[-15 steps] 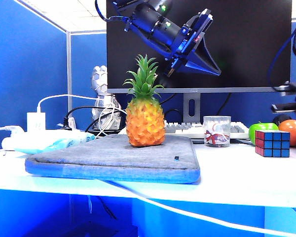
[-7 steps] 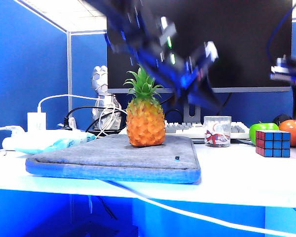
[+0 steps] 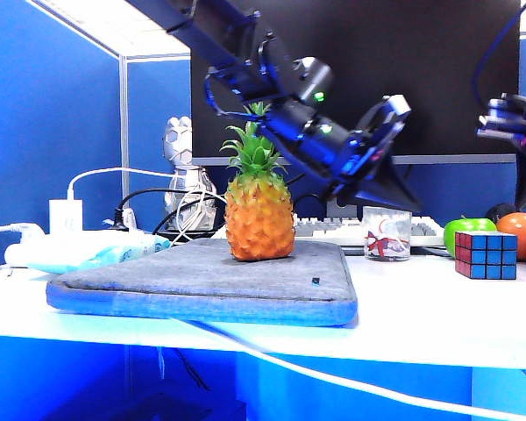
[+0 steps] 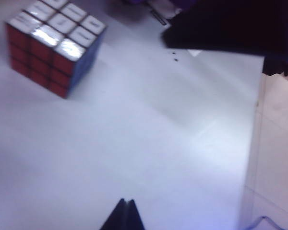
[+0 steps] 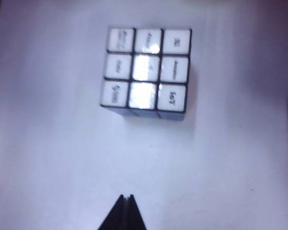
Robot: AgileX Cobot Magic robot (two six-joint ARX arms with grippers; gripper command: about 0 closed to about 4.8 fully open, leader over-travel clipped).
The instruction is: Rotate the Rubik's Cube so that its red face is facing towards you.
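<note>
two arms: my left gripper hangs above the keyboard area, my right gripper hovers to one side of the cube.
jaws: both pairs pressed together, tips meeting.
rubik's cube: on the white surface at far right, near the apple; white top, blue side faces the exterior camera.
red face: turned sideways, toward the left wrist.
room: bare surface ahead of the cube, edge nearby.

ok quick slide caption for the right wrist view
Right gripper, shut, hovers to one side of the Rubik's Cube, its white face up on the table.
</note>
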